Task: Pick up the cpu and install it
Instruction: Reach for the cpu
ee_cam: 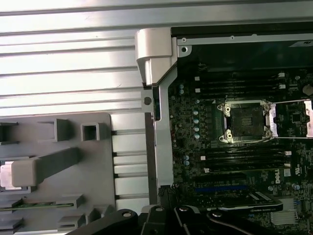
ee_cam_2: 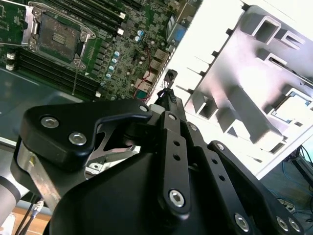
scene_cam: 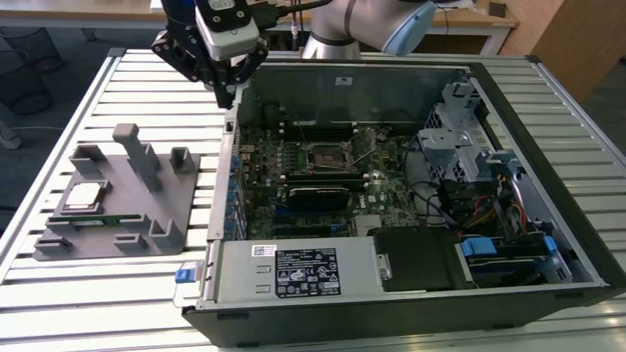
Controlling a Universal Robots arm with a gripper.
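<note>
Currently, starting from the exterior view's left: the grey tray [scene_cam: 176, 194] on the slatted table [scene_cam: 117, 308] holds the cpu [scene_cam: 83, 196] flat in a pocket, not yet picked. A green memory stick [scene_cam: 93, 218] lies in the slot just beside it, with upright blocks [scene_cam: 137, 154] around both. Risk one, by my read: the chip is thin and sits low among those blocks, so a finger could catch a block or the stick, or pinch off-centre and tilt the chip. The gripper [scene_cam: 230, 101] hangs over the case wall on the tray side, near the far corner. Its claw is pressed together with nothing in it, well apart from the cpu. A descent with it like that would just land the tips on the chip's top. Next, the open pc case [scene_cam: 391, 315] holds the motherboard [scene_cam: 293, 165]. The power supply [scene_cam: 293, 270] sits along the near edge and the socket [scene_cam: 328, 154] mid-board. In the first wrist view the socket [ee_cam: 244, 120] looks open, its frame swung aside. Risk two: that case wall stands between tray and socket, so a low carry would likely clip it. Risk three: a skewed or dropped chip could bend the socket contacts. On the exterior view's right, the drive cage [scene_cam: 455, 139] and loose cables [scene_cam: 479, 213] sit clear of the socket.
</note>
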